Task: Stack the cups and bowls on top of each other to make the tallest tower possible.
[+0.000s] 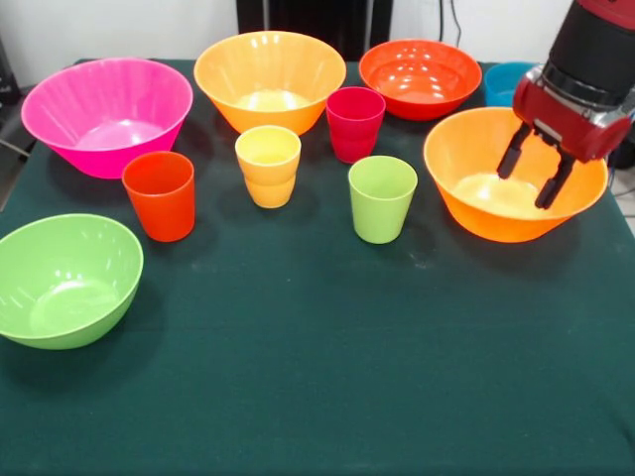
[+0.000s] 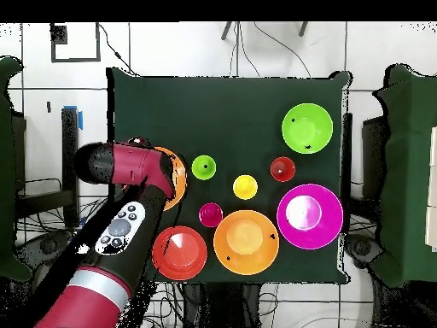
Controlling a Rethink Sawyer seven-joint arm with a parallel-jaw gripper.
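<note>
My gripper (image 1: 526, 186) is open and empty, with its fingers hanging just inside the right-hand large orange bowl (image 1: 474, 213). In the overhead view my arm (image 2: 128, 166) covers most of that bowl (image 2: 177, 175). A second large orange bowl (image 1: 270, 79), the pink bowl (image 1: 104, 114) and the red-orange bowl (image 1: 420, 77) stand along the far side. The small blue bowl (image 1: 504, 81) shows behind my gripper. The lime green bowl (image 1: 64, 280) sits near left. The orange-red cup (image 1: 160, 195), yellow cup (image 1: 268, 166), crimson cup (image 1: 355, 123) and lime green cup (image 1: 382, 198) stand upright and apart mid-table.
All bowls and cups stand separately on the dark green tablecloth (image 1: 317, 377). The cups form a loose row between the bowls. The table's edges are close to the lime green bowl on one side and the gripper's orange bowl on the other.
</note>
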